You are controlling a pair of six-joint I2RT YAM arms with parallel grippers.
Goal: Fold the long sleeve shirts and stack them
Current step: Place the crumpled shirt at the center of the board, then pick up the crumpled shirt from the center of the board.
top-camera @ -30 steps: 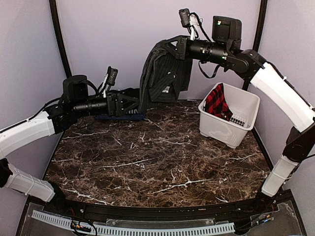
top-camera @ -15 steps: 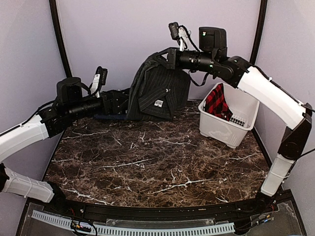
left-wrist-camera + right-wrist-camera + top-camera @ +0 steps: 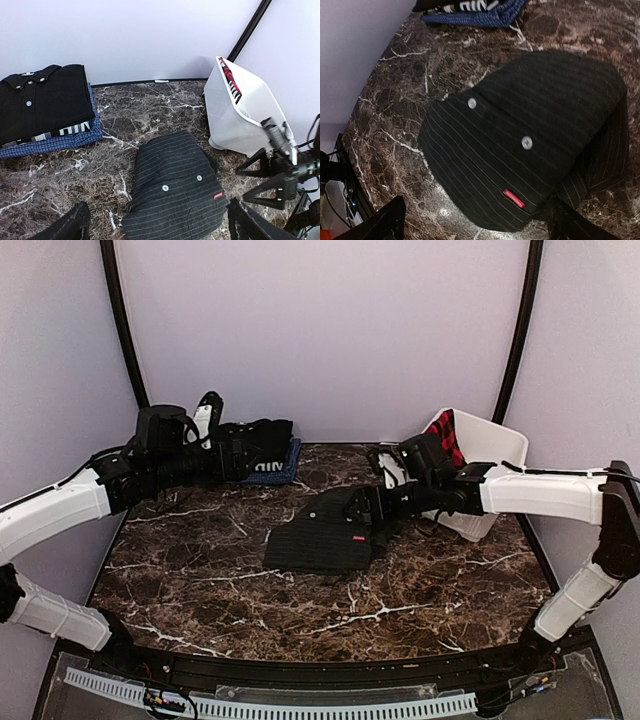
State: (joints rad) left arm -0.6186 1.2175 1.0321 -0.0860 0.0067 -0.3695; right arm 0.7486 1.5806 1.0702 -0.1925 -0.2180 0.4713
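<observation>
The pinstriped long sleeve shirt (image 3: pixel 325 540) lies folded on the marble table, two pale buttons and a small red tag facing up (image 3: pixel 530 135) (image 3: pixel 175 190). My right gripper (image 3: pixel 368 510) is above its right edge, open. Its fingertips (image 3: pixel 380 225) stand wide in the air clear of the shirt and grip nothing. At the back left a plain black shirt (image 3: pixel 45 100) lies folded on a blue checked one, with a white-lettered black layer between them. My left gripper (image 3: pixel 240 452) hovers open by that stack, its fingers (image 3: pixel 65 227) empty.
A white plastic basket (image 3: pixel 495 455) stands tilted at the back right with a red-and-black checked cloth (image 3: pixel 445 435) in it, just behind my right arm. The pale back wall (image 3: pixel 330 330) and two dark corner posts close the table.
The right arm brought the pinstriped shirt down from hanging at the back wall to the table's middle and opened off it. The left gripper drew back to the left.
</observation>
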